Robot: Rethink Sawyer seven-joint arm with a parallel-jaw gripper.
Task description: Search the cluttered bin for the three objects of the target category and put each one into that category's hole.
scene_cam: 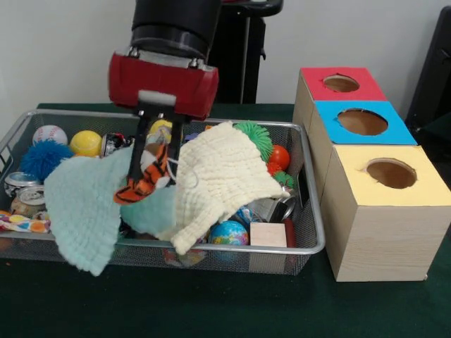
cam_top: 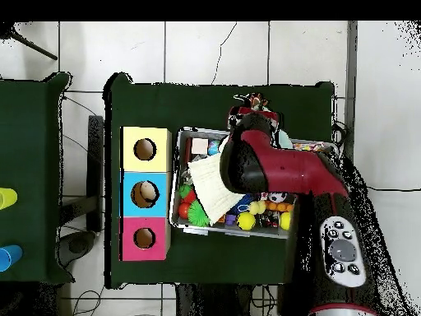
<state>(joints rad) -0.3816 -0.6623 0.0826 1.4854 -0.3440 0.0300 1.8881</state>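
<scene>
Front view: the gripper [scene_cam: 149, 165], seemingly clamped on an orange-and-black striped tiger toy [scene_cam: 146, 182], hangs above the wire bin [scene_cam: 310, 232]; the holed boxes [scene_cam: 359, 121] lie toward the picture's right.

One wire bin [scene_cam: 310, 211] is sitting on the table. Three holed boxes are standing beside it: one red [scene_cam: 338, 88], one blue [scene_cam: 359, 127], one yellow [scene_cam: 387, 211]. Two cloths are lying over the clutter: one cream [scene_cam: 218, 179], one pale green [scene_cam: 84, 204]. Two drink cans [scene_cam: 25, 193] are showing at the bin's edge. One baseball [scene_cam: 49, 134], one yellow ball [scene_cam: 86, 143], one globe ball [scene_cam: 229, 234] and one wooden block [scene_cam: 268, 234] are showing.
</scene>
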